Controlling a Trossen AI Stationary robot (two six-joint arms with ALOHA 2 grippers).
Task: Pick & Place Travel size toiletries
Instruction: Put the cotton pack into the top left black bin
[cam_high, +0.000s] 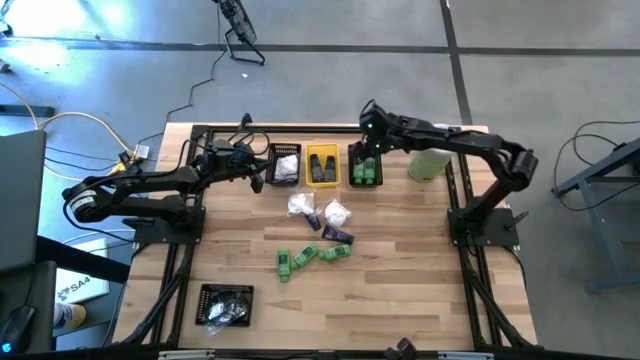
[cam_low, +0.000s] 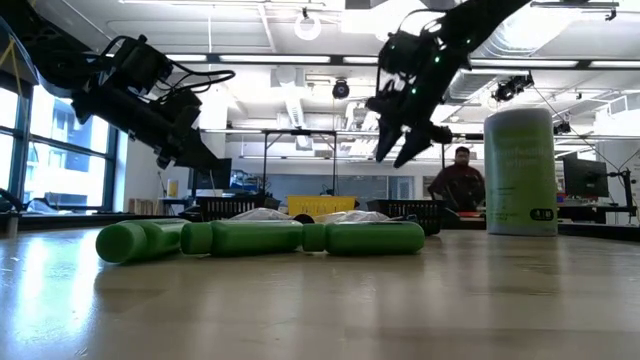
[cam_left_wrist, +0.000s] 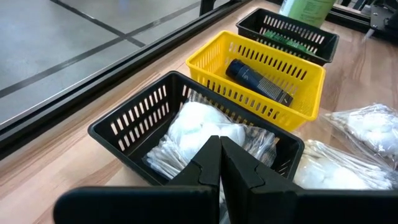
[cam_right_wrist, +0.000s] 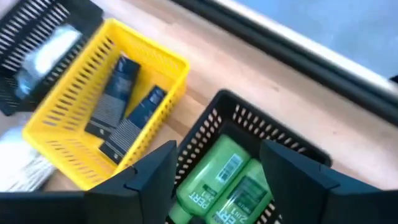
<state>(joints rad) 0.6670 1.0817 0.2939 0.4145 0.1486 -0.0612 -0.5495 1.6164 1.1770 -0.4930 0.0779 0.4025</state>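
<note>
My right gripper (cam_right_wrist: 217, 171) hangs open and empty above the right-hand black bin (cam_high: 365, 168), where two green bottles (cam_right_wrist: 227, 180) lie. The low view shows it (cam_low: 395, 155) well above the table. My left gripper (cam_left_wrist: 221, 155) is shut and empty over the left black bin (cam_left_wrist: 134, 127), which holds white packets (cam_left_wrist: 199, 127). The yellow bin (cam_right_wrist: 68, 118) between them holds two dark tubes (cam_right_wrist: 118, 93). On the table lie three green bottles (cam_high: 305, 256), two white packets (cam_high: 302, 205) and two dark tubes (cam_high: 337, 236).
A big pale-green cylinder (cam_high: 428, 163) with a white lid stands right of the bins. Another black bin (cam_high: 225, 305) with clear crumpled plastic bags sits near the table's front left. A person (cam_low: 460, 180) stands in the room beyond the table.
</note>
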